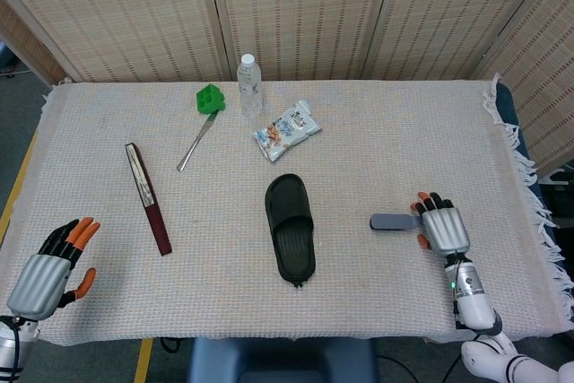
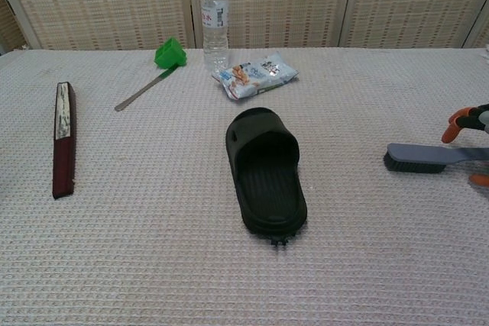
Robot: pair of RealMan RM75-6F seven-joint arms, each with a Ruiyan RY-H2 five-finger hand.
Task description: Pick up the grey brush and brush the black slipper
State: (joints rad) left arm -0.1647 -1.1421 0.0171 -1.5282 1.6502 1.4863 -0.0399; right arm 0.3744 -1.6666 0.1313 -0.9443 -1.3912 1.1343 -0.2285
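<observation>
A: Head view: your right hand (image 1: pixel 442 228) sits over the handle end of the grey brush (image 1: pixel 395 221), fingers draped across it. Gripping?

B: Cannot tell. In the chest view orange fingertips (image 2: pixel 455 123) show above the handle and another below it, but whether they clamp it is not visible. The grey brush (image 2: pixel 428 157) lies flat on the tabletop (image 1: pixel 377 150), bristle head pointing toward the black slipper (image 1: pixel 290 229), well apart from it.

A: Your left hand (image 1: pixel 49 265)?

B: At the near left corner, fingers spread, holding nothing.

A: Slipper position?

B: Centre of the tabletop, sole down, opening toward the near side. Beyond it, a snack packet (image 1: pixel 286 130), a water bottle (image 1: pixel 248 83) and a green-headed tool (image 1: pixel 203 117). A dark red case (image 1: pixel 147 196) lies to the left.
</observation>
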